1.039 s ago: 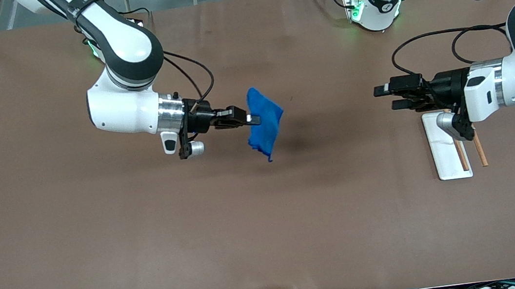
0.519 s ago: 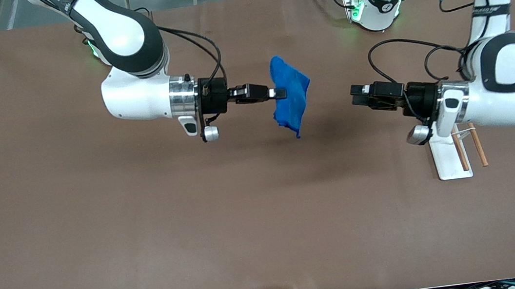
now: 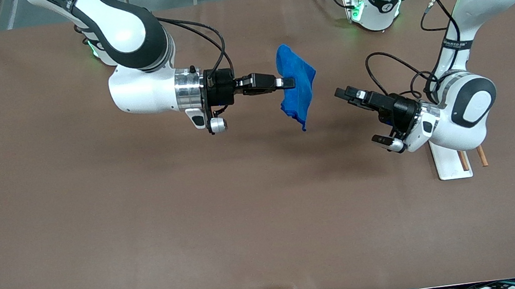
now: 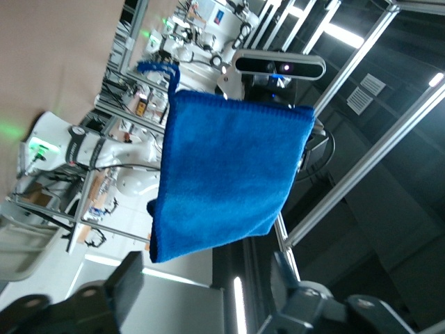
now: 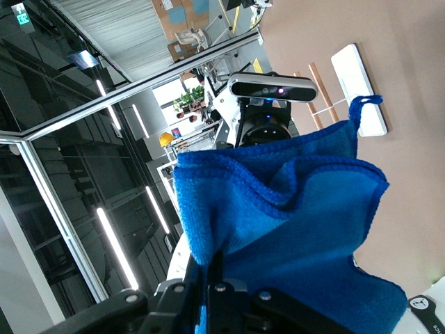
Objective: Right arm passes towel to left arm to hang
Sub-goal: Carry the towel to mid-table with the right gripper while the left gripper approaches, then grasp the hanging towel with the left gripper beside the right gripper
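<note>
Your right hand (image 3: 290,82) pinches the towel (image 3: 298,85) up over the table (image 3: 101,232); your left hand (image 3: 340,93) faces it, fingers spread apart.

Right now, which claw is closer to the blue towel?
Right. The right claw grips the towel in the air; the left claw, open, is beside it, apart.

Towel (image 3: 298,85) hanging over mid counter (image 3: 151,236), pinched in right gripper (image 3: 287,82). Left gripper (image 3: 343,93) hovering at towel's 3 o'clock, apart. Rack (image 3: 451,165) sitting at counter's left-arm end, under left arm.
</note>
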`<state>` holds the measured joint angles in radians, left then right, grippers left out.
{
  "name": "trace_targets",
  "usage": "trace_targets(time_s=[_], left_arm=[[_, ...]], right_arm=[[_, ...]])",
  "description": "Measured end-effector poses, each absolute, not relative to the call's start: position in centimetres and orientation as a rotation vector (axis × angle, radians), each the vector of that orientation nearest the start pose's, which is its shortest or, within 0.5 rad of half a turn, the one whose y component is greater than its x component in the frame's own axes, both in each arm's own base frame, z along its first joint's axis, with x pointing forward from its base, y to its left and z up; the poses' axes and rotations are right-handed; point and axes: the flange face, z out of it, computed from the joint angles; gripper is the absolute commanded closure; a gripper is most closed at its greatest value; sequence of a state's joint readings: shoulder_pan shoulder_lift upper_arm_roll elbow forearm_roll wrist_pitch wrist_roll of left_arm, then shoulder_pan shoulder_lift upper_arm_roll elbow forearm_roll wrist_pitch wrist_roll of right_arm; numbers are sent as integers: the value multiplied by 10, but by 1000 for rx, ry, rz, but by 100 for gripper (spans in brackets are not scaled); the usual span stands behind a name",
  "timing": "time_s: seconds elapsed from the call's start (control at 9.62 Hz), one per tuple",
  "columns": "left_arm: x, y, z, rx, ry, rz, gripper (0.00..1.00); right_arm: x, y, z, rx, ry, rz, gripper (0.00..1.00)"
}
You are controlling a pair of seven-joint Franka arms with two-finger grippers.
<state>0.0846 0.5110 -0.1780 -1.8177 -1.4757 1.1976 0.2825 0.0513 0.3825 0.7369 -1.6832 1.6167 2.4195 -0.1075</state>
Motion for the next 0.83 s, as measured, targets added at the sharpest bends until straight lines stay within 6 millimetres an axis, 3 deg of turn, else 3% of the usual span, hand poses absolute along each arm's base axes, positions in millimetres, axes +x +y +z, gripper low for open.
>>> trace_targets(time_s=[0.42,0.62,0.83], left_arm=[[556,-211,315,1235,-56,-691,27],[556,-216,314,1213,-63,-669,31],[554,-234,315,1199,-89,-619,32]], right_arm=[[522,441,480,-1633,344,266,100],[522,441,480,-1633,344,266,100],[522,441,480,-1633,344,266,100]])
